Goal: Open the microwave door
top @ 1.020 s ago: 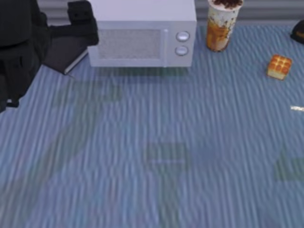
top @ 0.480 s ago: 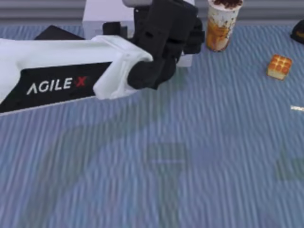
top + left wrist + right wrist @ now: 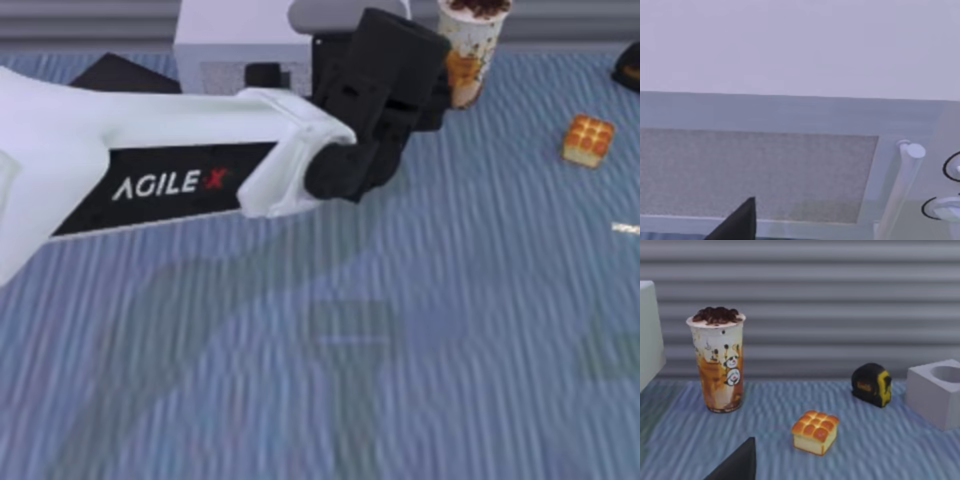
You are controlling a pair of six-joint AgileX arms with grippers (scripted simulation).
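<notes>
Up at the table's point(image 3: 400, 350) far edge, left of centre in the top view, sits the microwave point(image 3: 230, 35), largely hidden under the left arm. Reaches in from the top view's left side, white forearm slanting across the blue table, with the black left gripper point(image 3: 385, 80) hanging in front of the oven's right front part. Cannot tell whether that claw is open or closed: hidden from above and nearly out of frame at the wrist. Close up in the left wrist view, shows the microwave door point(image 3: 760, 170) filling most of the frame, pale border around a speckled grey mesh window, lying flat against the oven's front. Just beside the window, carries a pale bar handle point(image 3: 900, 190), with the edges of two round knobs point(image 3: 950, 167) past it. Left of the oven, peeks out a black notebook point(image 3: 120, 75). Right of the oven, stands a tall drink cup point(image 3: 470, 50), upright, close to the black wrist. Farther right, well apart, lies a small golden bread bun point(image 3: 587, 140). From the right wrist, also shows a black-and-yellow tape measure point(image 3: 871, 384) and a grey block with a round hole point(image 3: 935, 390). Of the right gripper point(image 3: 735, 462), parked beyond the top view's frame, shows only a dark sliver; cannot tell its state either.
</notes>
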